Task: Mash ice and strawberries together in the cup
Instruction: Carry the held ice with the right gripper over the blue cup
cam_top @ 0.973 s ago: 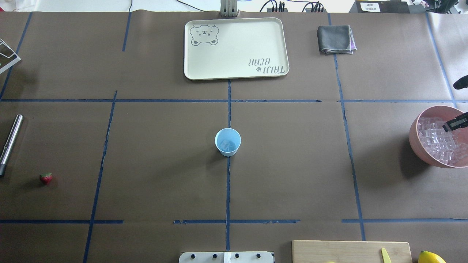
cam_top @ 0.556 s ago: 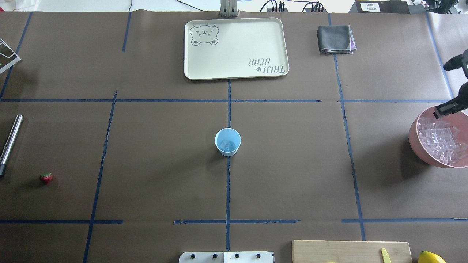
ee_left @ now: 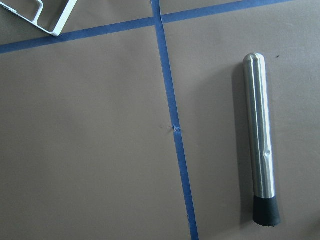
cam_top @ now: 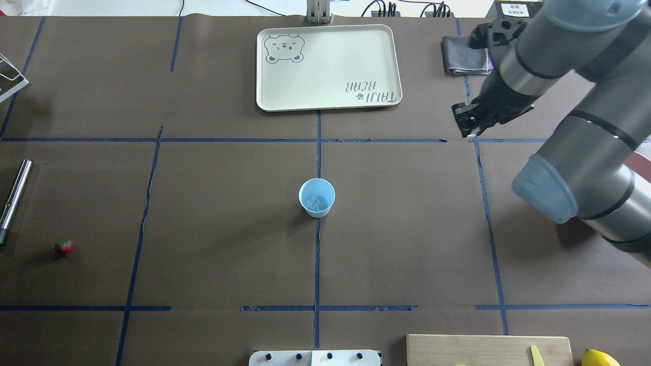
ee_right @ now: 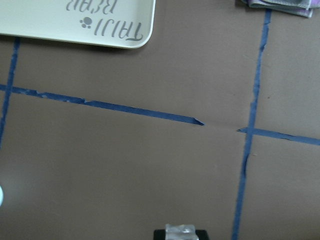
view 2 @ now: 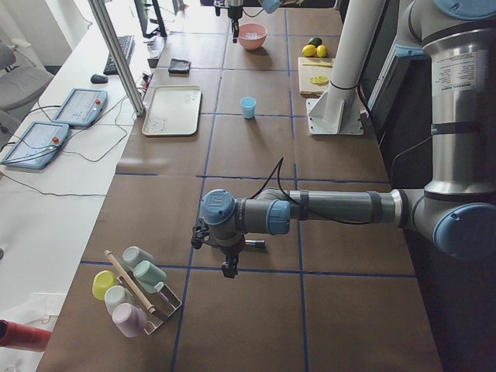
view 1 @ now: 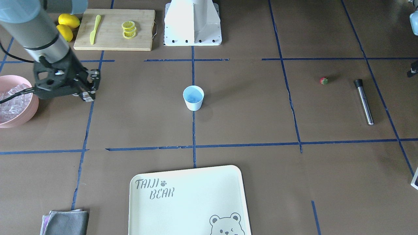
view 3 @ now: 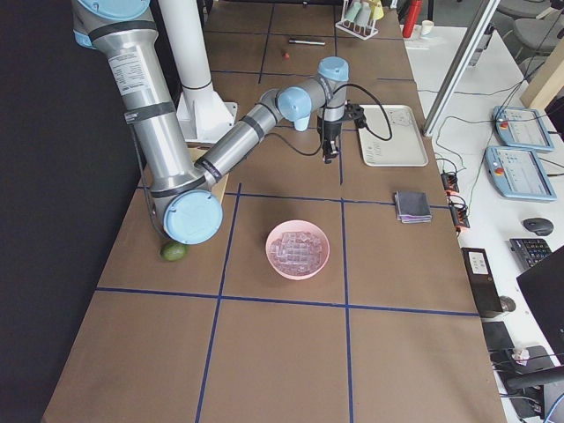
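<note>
The light blue cup (cam_top: 317,197) stands upright at the table's middle, with a few ice cubes (cam_top: 318,204) in its bottom. My right gripper (cam_top: 467,123) hangs over the tape crossing to the cup's far right, near the tray's corner. It is shut on a clear ice cube (ee_right: 181,231). More ice (view 1: 9,103) fills the pink bowl (view 1: 28,110). The strawberry (cam_top: 64,248) lies alone at the left of the table. My left gripper (view 2: 227,267) hovers low by the steel muddler (ee_left: 260,135), and I cannot tell whether it is open or shut.
A cream bear tray (cam_top: 328,66) lies at the far middle, with a folded grey cloth (cam_top: 463,53) to its right. The cutting board (view 1: 114,29) holds lemon slices and a yellow knife, with lemons (view 1: 68,21) beside it. A rack of cups (view 2: 132,291) stands at the left end.
My right arm has swung from the pink bowl leftward and away over the table. Its gripper now hangs near the tray's right corner. Cup and strawberry have not moved.
</note>
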Robot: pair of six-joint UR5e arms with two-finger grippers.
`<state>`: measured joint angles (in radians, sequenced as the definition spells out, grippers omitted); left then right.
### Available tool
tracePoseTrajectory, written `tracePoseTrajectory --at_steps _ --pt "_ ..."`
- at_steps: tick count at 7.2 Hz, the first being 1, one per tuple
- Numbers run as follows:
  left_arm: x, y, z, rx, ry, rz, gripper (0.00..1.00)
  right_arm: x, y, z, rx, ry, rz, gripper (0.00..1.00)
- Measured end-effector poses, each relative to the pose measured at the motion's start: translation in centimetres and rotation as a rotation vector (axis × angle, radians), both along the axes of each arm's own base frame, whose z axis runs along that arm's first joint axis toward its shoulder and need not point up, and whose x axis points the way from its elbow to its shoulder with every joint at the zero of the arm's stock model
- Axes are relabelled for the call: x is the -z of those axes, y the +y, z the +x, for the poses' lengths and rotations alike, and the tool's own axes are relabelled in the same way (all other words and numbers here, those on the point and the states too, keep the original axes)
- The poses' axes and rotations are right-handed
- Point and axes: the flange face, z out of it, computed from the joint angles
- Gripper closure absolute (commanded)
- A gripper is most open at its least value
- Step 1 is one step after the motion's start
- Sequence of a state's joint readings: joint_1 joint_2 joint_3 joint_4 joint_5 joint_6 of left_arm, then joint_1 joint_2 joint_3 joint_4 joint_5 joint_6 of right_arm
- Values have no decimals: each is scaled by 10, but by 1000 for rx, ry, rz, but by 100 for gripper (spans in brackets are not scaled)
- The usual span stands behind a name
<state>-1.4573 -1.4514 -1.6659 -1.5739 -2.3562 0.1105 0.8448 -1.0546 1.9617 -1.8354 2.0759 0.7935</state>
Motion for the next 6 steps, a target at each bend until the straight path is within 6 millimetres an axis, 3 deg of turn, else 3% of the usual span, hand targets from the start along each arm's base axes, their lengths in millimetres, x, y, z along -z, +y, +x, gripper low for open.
tracePoseTrajectory --at_steps 3,4,6 --pt "1 -2 0 0 1 4 0 93 43 -130 -112 -22 -43 100" --pt "2 -2 0 0 1 6 0 107 59 -161 -135 -19 -45 100" --pt "4 -3 1 -1 1 10 0 104 78 -214 -148 -7 -43 99"
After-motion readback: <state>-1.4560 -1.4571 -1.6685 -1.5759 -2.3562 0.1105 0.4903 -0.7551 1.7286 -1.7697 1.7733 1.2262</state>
